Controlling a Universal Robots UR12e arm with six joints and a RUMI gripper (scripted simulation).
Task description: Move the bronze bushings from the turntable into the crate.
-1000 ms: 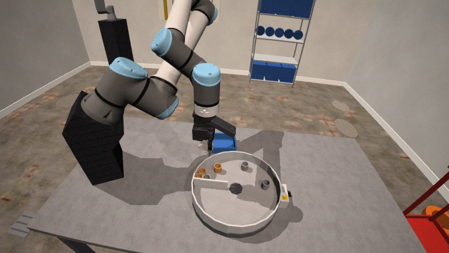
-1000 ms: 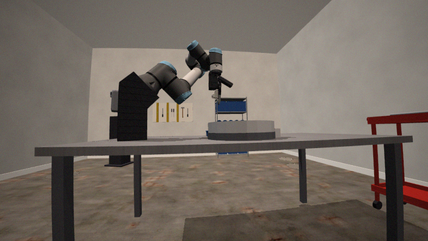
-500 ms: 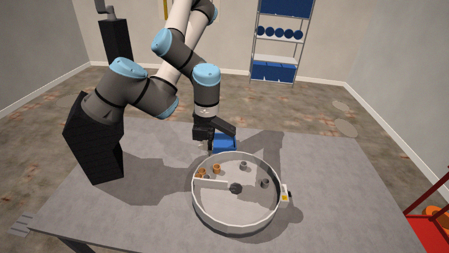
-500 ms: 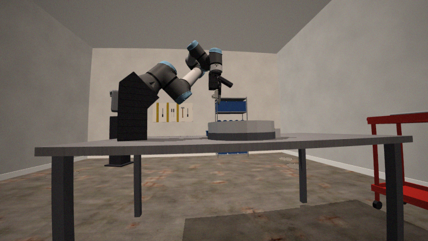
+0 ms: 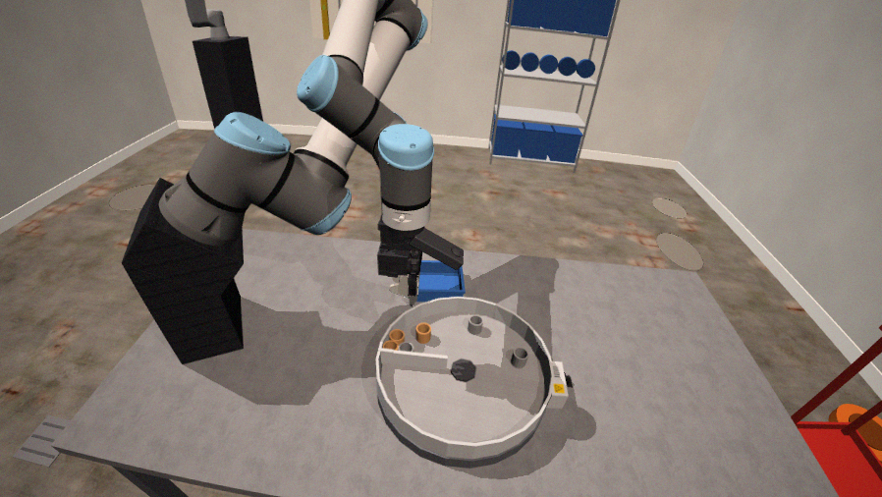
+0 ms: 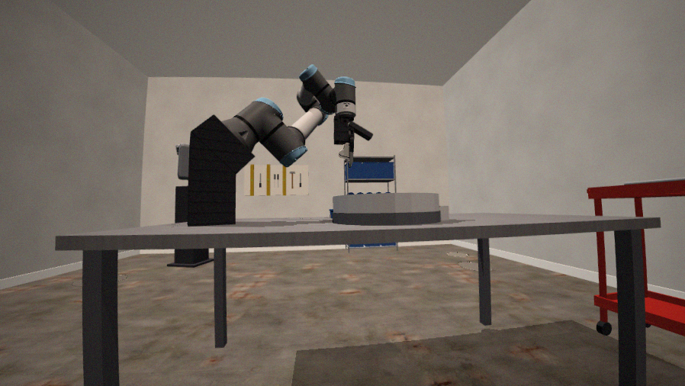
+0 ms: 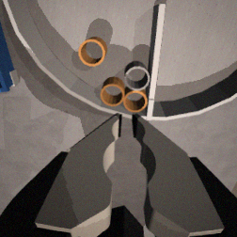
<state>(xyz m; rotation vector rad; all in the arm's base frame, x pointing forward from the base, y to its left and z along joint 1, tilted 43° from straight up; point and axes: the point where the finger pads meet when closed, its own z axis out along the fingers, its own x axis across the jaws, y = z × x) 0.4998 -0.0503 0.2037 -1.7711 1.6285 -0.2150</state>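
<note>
grey room, pale beige back wall w/ white baseboard, plain grey side walls, grey ceiling in ext. view. brownish floor, mottled w/ rust-coloured patches. grey counter on dark sq. legs. metal shelf unit near back wall: blue bins top & btm, row of blue round items btwn. tool board on same wall, w/ yellow strips, hammer & a few other tools. red cart at rt. side, orange ring-shaped item on it. light throws hard shadows across counter.
</note>
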